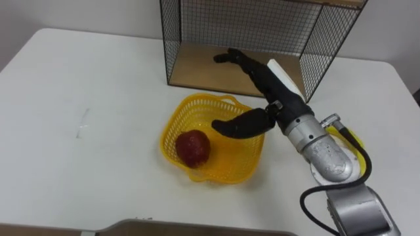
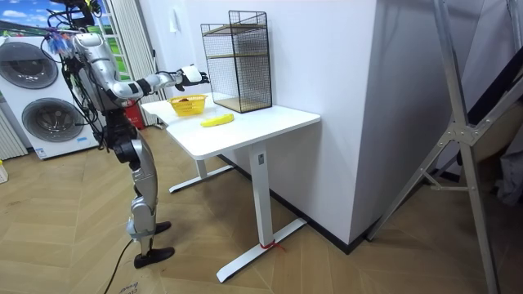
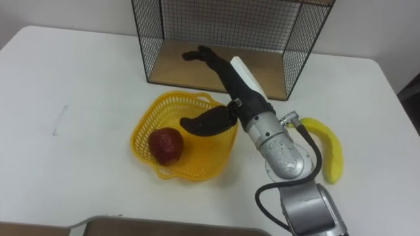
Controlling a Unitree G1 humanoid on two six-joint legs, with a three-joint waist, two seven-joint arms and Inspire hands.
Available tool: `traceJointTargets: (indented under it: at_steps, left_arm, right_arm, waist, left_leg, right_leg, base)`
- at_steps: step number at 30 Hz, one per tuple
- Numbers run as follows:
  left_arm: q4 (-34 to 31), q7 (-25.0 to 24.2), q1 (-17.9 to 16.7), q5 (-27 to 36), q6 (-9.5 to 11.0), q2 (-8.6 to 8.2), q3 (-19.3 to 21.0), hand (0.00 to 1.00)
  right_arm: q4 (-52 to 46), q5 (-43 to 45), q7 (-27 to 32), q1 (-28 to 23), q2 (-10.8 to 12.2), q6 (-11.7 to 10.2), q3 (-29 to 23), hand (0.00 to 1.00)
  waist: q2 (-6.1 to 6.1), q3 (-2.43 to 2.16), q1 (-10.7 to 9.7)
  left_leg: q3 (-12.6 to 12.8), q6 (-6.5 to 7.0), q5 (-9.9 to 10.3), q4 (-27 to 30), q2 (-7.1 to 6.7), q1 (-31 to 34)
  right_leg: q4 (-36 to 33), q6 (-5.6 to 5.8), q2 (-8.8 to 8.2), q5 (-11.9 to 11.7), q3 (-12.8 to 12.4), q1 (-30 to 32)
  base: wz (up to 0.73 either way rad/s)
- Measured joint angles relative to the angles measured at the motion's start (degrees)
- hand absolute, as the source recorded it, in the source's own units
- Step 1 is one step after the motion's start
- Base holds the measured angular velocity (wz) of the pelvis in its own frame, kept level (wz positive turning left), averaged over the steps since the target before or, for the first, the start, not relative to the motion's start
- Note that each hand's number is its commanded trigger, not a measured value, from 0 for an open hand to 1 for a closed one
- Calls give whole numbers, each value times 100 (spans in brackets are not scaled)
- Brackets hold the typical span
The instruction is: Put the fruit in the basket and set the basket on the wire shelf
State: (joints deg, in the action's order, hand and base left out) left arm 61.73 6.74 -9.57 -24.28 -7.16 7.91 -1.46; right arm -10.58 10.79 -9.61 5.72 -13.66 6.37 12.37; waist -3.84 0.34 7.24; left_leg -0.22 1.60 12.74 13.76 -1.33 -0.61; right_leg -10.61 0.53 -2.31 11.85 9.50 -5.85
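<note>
A yellow plastic basket [image 1: 177, 124] sits on the white table [image 1: 85, 85] in front of the wire shelf [image 1: 197, 65]. A red apple [image 1: 192, 145] lies inside it on the left. My right hand [image 1: 262, 82] hovers open above the basket's right rim. Its fingers stretch toward the shelf's wooden floor and its thumb [image 1: 237, 124] is spread over the basket's inside; it holds nothing. A banana [image 3: 331, 154] lies on the table to the right of my forearm. In the room view I stand at the table's long side with the right hand [image 2: 189, 75] above the basket [image 2: 188, 104].
The black wire shelf [image 2: 241, 61] stands at the table's back edge against the wall, its lower bay open toward me. Washing machines [image 2: 37, 98] stand behind me in the room view. The table's left half [image 3: 65, 78] is bare.
</note>
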Motion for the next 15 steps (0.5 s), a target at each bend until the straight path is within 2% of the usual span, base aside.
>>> traceJointTargets:
  at_steps: [10,15]
  left_arm:
    - [5,0,4,0,11,3,18,0]
    - [20,0,-43,-10,75,6,98,0]
  right_arm:
    - [0,-181,13,13,-3,-2,-57,0]
    - [-58,-200,136,180,-6,-21,-564,0]
  waist:
    - [-31,-6,-55]
    - [-62,3,-80]
  left_leg:
    - [-7,0,0,-2,-3,3]
    - [-15,0,0,-4,-5,8]
  right_leg:
    - [0,0,0,0,13,-1]
    - [0,0,-2,0,38,1]
  base:
    - [0]
    - [0]
